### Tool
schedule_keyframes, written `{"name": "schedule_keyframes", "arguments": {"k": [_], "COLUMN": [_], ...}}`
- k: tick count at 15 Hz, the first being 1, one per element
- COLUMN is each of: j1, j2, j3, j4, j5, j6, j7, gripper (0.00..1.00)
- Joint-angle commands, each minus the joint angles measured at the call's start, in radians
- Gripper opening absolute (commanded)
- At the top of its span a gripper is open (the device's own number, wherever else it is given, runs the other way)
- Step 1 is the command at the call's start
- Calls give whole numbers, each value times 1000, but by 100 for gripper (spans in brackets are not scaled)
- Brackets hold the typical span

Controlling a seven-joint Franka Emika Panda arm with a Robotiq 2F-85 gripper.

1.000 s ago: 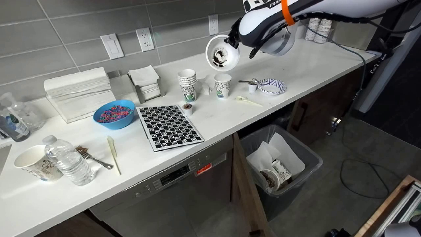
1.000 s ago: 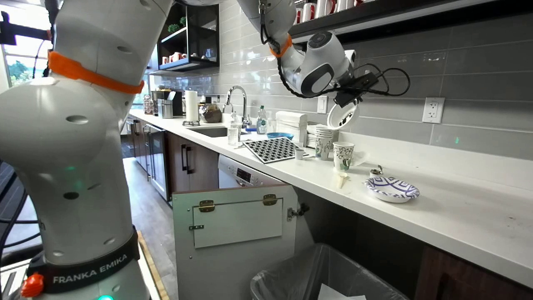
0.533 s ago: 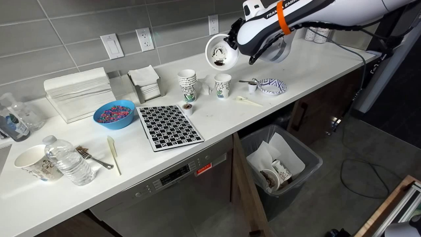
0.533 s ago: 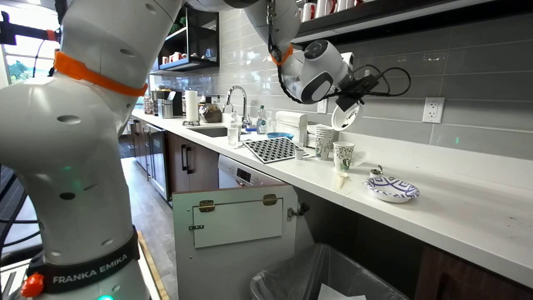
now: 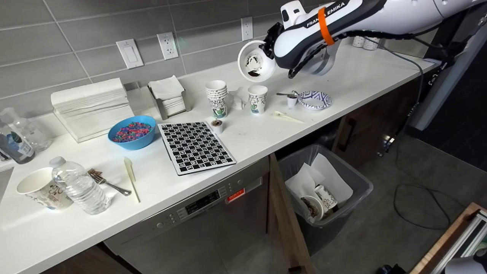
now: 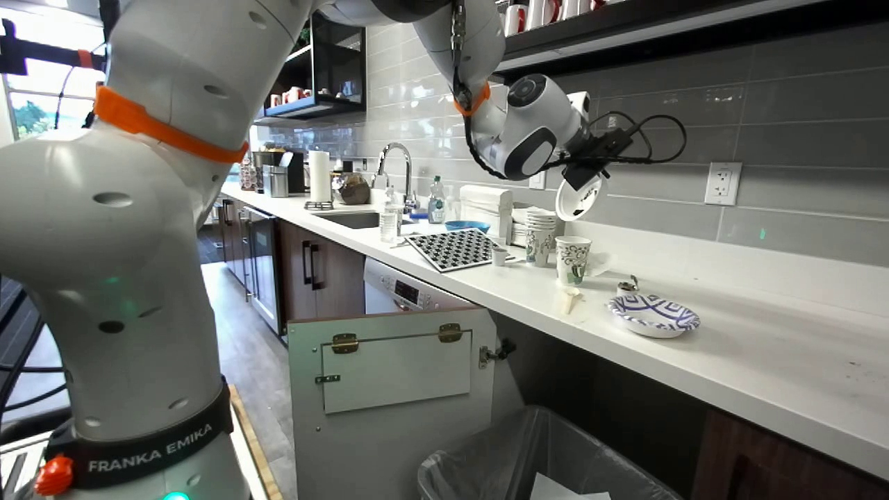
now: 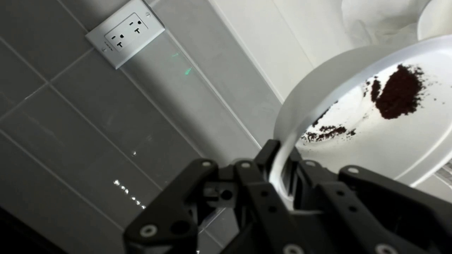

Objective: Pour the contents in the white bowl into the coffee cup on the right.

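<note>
The white bowl is tilted on its side in the air, its opening facing outward. It also shows in an exterior view and in the wrist view, where dark brown grounds stick to its inside. My gripper is shut on the bowl's rim, one finger on each side of the wall; it also shows in an exterior view. The coffee cup, white with a dark leafy pattern, stands upright on the counter below the bowl, apart from it; it also shows in an exterior view.
A cup stack stands left of the coffee cup. A patterned plate, a small white cup and a pale spoon lie to its right. Outlets sit on the tiled wall behind. An open trash bin stands below the counter.
The bowl has barely moved in an exterior view, still gripped. Less dark matter shows inside it and what shows sits lower. The arm has shifted a little; the counter items have not moved.
</note>
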Motion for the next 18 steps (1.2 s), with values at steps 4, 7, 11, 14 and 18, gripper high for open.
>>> {"name": "schedule_keyframes", "arguments": {"k": [4, 7, 11, 14, 18], "j1": [4, 0, -5, -10, -17], "j2": [26, 32, 43, 56, 63], "j3": [-2, 6, 15, 21, 19], "j4": [8, 4, -2, -4, -22], "j5": [-34, -66, -120, -164, -217], "j6": [46, 72, 125, 169, 218], "j7": [-21, -29, -29, -25, -23], "gripper": [2, 2, 2, 2, 2]}}
